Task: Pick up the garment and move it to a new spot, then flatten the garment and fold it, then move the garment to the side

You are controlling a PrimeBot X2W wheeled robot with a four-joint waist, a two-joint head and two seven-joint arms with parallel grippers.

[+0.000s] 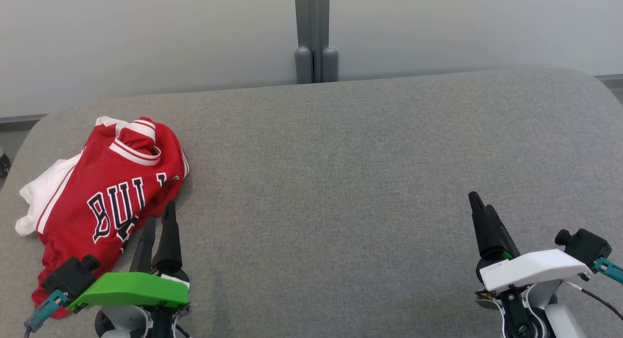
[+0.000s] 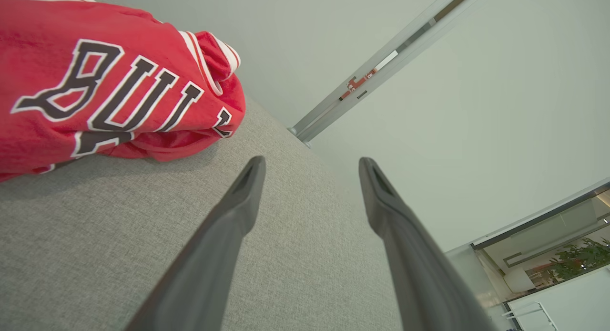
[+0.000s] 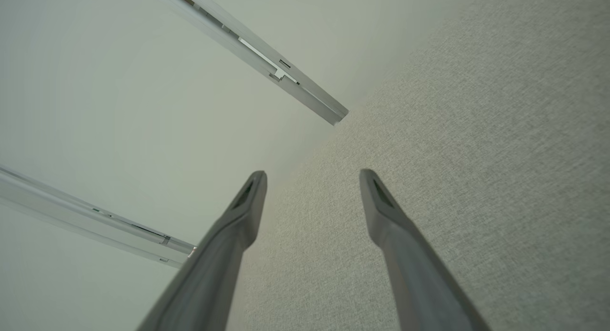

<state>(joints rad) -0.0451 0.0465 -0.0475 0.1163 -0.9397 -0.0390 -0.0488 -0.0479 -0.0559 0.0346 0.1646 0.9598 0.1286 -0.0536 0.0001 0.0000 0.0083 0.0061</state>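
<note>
Left gripper [image 1: 159,214], fingers spread and empty, hovers over a broad grey fabric-covered bench [image 1: 340,172], just beside the crumpled red-and-white garment [image 1: 112,182] heaped at the bench's left end. The right gripper [image 1: 481,202], likewise spread and empty, waits well apart at the lower right. The garment looks light, soft and limp, probably slick, and is likely to sag and slip once lifted. Its striped ribbed trim [image 1: 134,153], thicker than the body cloth, appears to offer the firmest hold.
</note>
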